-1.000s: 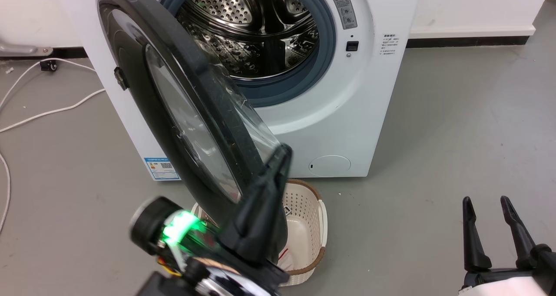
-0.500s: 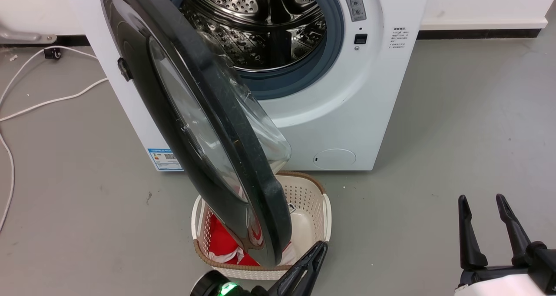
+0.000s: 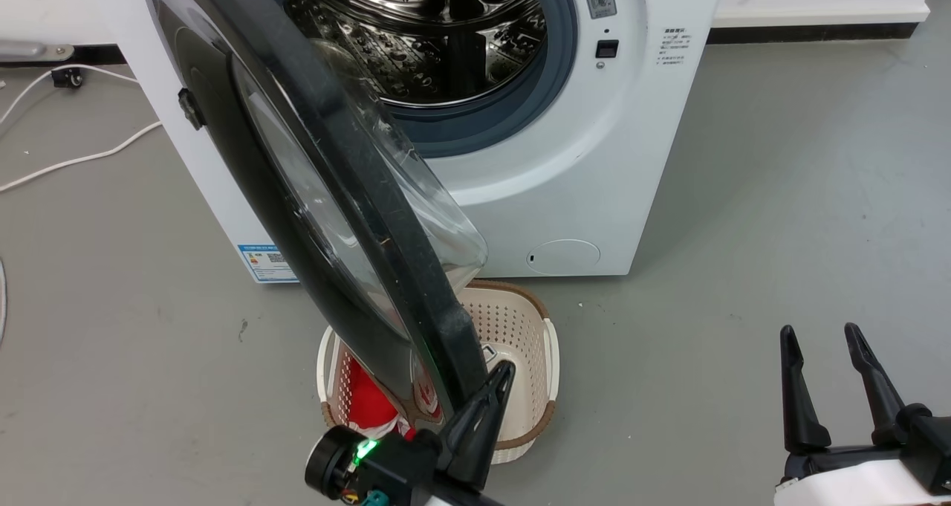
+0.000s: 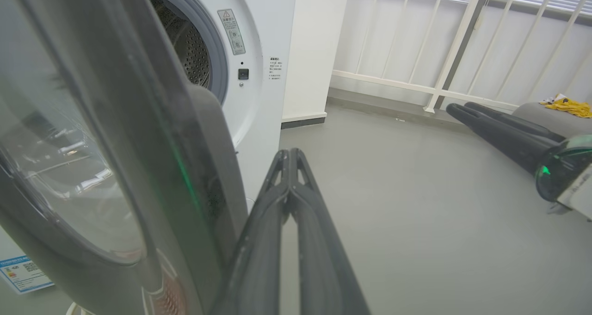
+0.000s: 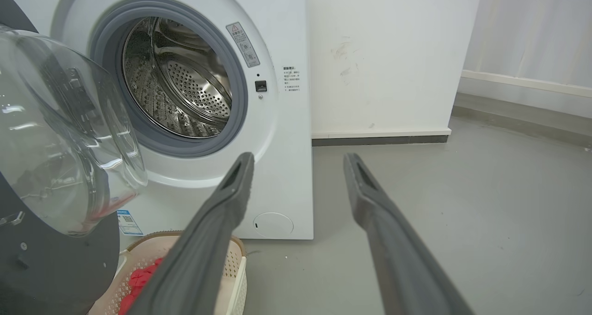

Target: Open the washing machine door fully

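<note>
The jaws of the left gripper are seen shut flat against each other, with nothing caught between them. In the head view it is found at 6 o'clock, its tip raised toward 1 o'clock and set just beside the lower rim of the washing machine door. Whether tip and rim touch cannot be told. The jaws of the right gripper are held apart and empty at 4 o'clock in the head view, well apart from the door and above bare floor.

The door is swung partway out from the washing machine, attached at the machine's 9 o'clock side. It is viewed almost edge-on, running from 11 o'clock down to 6 o'clock. Its glass bowl is bulged toward the opening. Behind it, at 12 o'clock, the steel drum is exposed within the grey gasket. A blue label and a round flap are carried low on the machine's front.

A cream laundry basket is stood on the floor just before the machine, under the door's lower rim, and a red cloth is seen inside it. A white cable is trailed across the floor at 10 o'clock.
</note>
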Controlling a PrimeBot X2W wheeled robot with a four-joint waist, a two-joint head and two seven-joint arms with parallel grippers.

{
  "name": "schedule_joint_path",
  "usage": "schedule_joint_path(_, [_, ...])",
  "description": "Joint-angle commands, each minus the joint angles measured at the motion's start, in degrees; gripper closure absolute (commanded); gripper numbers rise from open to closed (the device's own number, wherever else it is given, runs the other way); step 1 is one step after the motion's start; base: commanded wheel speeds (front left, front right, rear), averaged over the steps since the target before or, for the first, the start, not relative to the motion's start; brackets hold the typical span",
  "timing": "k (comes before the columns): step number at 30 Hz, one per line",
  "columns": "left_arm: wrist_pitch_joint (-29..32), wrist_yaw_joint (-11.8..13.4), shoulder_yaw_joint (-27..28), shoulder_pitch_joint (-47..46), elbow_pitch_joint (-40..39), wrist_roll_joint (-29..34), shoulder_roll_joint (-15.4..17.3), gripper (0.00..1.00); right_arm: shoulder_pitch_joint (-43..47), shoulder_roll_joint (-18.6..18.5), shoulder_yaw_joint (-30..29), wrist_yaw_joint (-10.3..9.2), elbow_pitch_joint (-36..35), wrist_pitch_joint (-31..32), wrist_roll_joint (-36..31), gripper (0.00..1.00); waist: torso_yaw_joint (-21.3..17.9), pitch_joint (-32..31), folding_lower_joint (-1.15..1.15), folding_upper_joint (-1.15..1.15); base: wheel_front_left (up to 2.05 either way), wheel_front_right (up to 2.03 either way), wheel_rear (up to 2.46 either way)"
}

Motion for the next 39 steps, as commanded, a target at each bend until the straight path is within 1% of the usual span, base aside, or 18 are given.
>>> schedule_joint_path(1, [-0.7, 0.5, 0.7, -1.7, 1.1, -0.3, -0.3, 1.0, -0.9, 0.2, 0.2, -0.04, 0.1, 0.2, -0.3, 0.0, -0.2, 0.3, 0.0, 0.0, 0.0, 0.0, 0.0])
schedule_joint_path(5, [-1.5, 1.1, 1.1, -4.1, 3.4, -0.7, -0.9, 1.0, -1.2, 0.2, 0.5, -0.04, 0.4, 0.3, -0.3, 0.0, -0.4, 0.6, 0.0, 0.0, 0.0, 0.0, 0.0])
schedule_joint_path(12, [-2.4, 3.1, 2.9, -6.3, 6.3, -1.4, -0.8, 1.0, -1.5, 0.2, 0.5, -0.04, 0.9, 0.1, -0.4, 0.0, -0.8, 1.0, 0.0, 0.0, 0.0, 0.0, 0.0])
schedule_joint_path(22, [-2.3, 5.1, 3.4, -3.0, 5.0, -1.1, 0.5, 1.0, -1.5, 0.2, 0.3, -0.04, 2.3, -0.7, 0.4, 0.0, 0.0, 0.0, 0.0, 0.0, 0.0, 0.0, 0.0])
schedule_joint_path(31, [-1.3, 8.0, 4.8, 2.2, -0.1, -1.6, 2.1, 1.0, -0.2, 0.2, 0.1, -0.04, 3.0, -0.8, 0.4, 0.0, 2.6, -1.5, 0.0, 0.0, 0.0, 0.0, 0.0])
schedule_joint_path(32, [-1.3, 8.8, 4.7, 3.9, -2.2, -1.0, 2.6, 1.0, 0.0, 0.2, 0.1, -0.04, 3.1, -0.5, 0.4, 0.0, 3.8, -2.0, 0.0, 0.0, 0.0, 0.0, 0.0])
schedule_joint_path(35, [-1.0, 9.3, 4.3, 5.8, -3.9, -0.6, 3.2, 1.0, 0.7, 0.2, -0.2, -0.04, 2.9, -0.3, 0.2, 0.0, 5.4, -2.5, 0.0, 0.0, 0.0, 0.0, 0.0])
schedule_joint_path(39, [-0.7, 10.5, 5.1, 7.7, -5.1, -0.9, 4.2, 1.0, 1.1, 0.2, -0.2, -0.04, 2.5, 0.1, 0.0, 0.0, 7.7, -3.1, 0.0, 0.0, 0.0, 0.0, 0.0])
